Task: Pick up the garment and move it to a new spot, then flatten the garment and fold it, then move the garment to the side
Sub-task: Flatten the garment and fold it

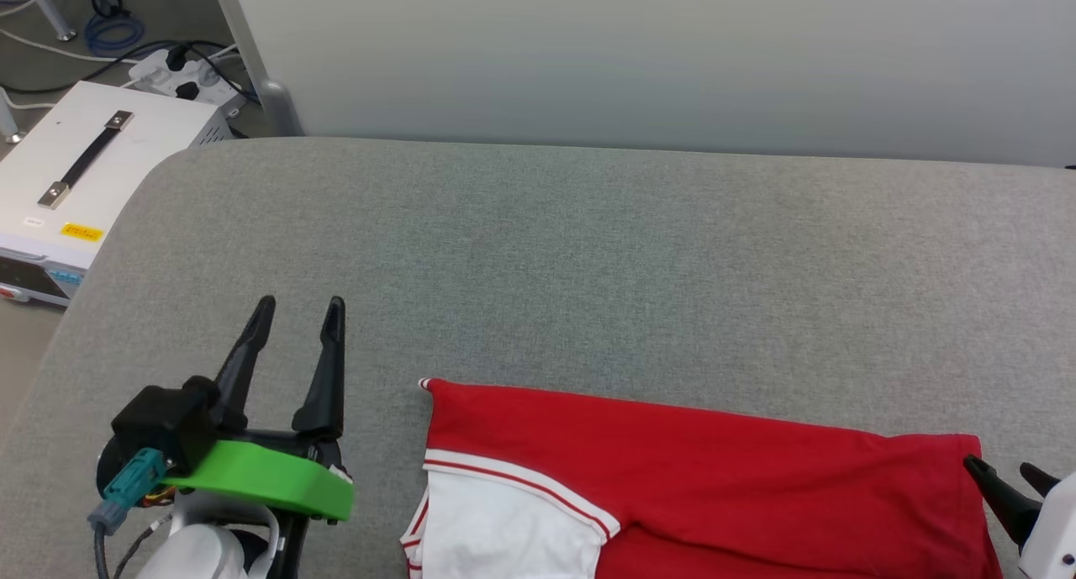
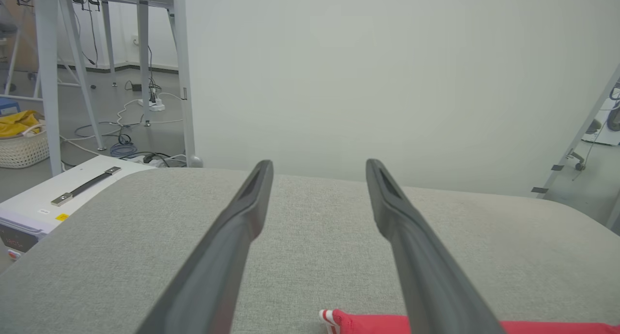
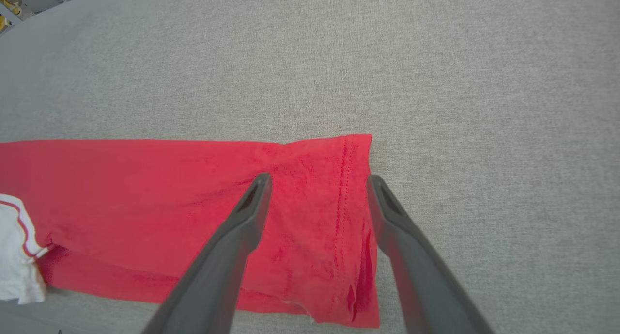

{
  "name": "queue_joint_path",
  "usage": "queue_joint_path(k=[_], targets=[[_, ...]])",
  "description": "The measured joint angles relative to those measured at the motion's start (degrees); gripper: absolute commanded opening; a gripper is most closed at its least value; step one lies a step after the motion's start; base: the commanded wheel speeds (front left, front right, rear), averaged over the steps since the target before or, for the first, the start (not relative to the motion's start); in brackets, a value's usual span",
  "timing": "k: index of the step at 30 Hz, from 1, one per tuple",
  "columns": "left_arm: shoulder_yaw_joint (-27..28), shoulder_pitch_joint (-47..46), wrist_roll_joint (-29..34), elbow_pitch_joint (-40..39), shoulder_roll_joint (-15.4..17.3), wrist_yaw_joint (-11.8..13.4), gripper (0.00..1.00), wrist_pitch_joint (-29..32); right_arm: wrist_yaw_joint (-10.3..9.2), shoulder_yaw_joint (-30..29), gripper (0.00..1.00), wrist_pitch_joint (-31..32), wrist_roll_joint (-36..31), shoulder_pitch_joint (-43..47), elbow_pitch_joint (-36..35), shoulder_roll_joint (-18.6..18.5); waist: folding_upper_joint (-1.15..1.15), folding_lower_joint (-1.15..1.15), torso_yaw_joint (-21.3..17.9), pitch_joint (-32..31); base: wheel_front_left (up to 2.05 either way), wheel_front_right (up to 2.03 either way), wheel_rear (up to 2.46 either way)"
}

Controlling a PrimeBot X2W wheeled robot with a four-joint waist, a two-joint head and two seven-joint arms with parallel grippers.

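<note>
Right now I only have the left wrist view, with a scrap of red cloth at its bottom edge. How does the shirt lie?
Observer: In the head view the shirt lies as a long red band along the table's near side, a white sleeve at its left end.
Operator: Where are the right jaws?
Observer: Open, over the shirt's hemmed right end, gripping nothing.
Operator: Is that end flat?
Observer: Right wrist view: layers at the hem's lower corner look slightly rumpled.

The left gripper [image 1: 301, 303] has long tapering dark fingers [image 1: 324, 377] on a black housing [image 1: 160, 419], a bright green bracket [image 1: 269, 478], a teal connector [image 1: 134, 478] with grey cable [image 1: 100, 550] and a white forearm [image 1: 206, 554].
</note>
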Motion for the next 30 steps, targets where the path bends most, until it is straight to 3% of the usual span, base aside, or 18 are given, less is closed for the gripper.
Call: queue_joint_path(k=[4,7,10,16,23,30], targets=[[6.00,2.15,6.76,-0.65,-5.06,-3.15,1.00,-0.04,0.00,-2.89,1.00,0.10,-1.79,0.48,2.16,2.50,0.00,0.00,0.64,0.77,0.00,0.00,0.00],[7.89,4.21,12.96,0.19,-7.03,-6.11,1.00,-0.05,0.00,-5.13,1.00,0.12,-2.90,0.51,4.89,3.53,0.00,0.00,1.24,1.22,0.00,0.00,0.00],[8.29,5.53,19.06,2.32,-8.05,-7.48,1.00,-0.04,0.00,-6.39,1.00,-0.05,-3.21,0.51,7.92,4.44,0.00,0.00,1.79,1.62,0.00,0.00,0.00],[12.82,6.72,19.91,3.15,-14.68,-11.90,1.00,-0.04,0.00,-6.84,1.00,-0.12,-2.97,0.45,12.96,4.39,0.00,0.00,2.80,2.45,0.00,0.00,0.00],[16.69,7.31,23.02,5.03,-18.28,-16.67,1.00,-0.04,0.00,-7.62,1.00,-0.54,1.30,-0.88,17.79,4.14,0.00,0.00,3.60,3.49,0.00,0.00,0.00],[18.01,7.23,25.10,6.04,-19.74,-18.41,1.00,-0.04,-0.09,-5.00,1.00,0.81,4.67,-1.96,20.01,3.36,0.00,0.00,4.17,4.55,0.00,0.00,0.00]])
